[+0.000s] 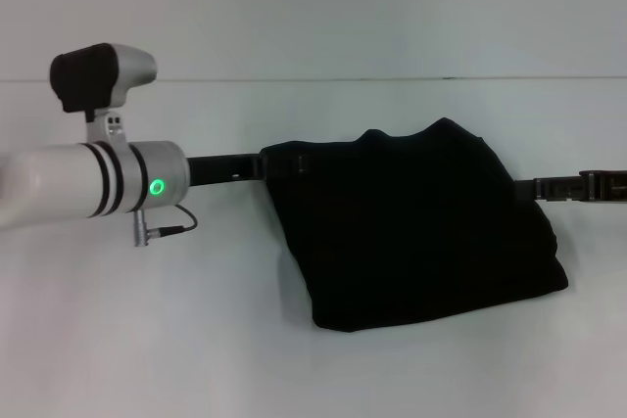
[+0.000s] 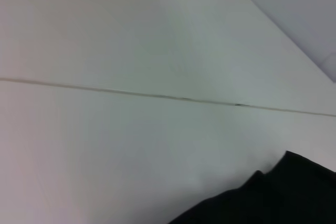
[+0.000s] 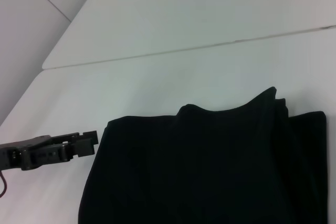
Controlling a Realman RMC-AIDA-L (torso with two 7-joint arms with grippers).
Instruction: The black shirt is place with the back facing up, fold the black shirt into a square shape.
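The black shirt lies folded into a rough, slightly skewed block on the white table, with its upper edge bunched and uneven. No lettering shows. My left gripper is at the shirt's upper left corner. In the right wrist view the left gripper sits right at the cloth's edge. My right gripper is at the shirt's right edge, above the table. A corner of the shirt shows in the left wrist view.
My left arm's white forearm with a green light reaches in from the left, low over the table. A thin seam runs across the table's far part. Bare table surface lies in front of and behind the shirt.
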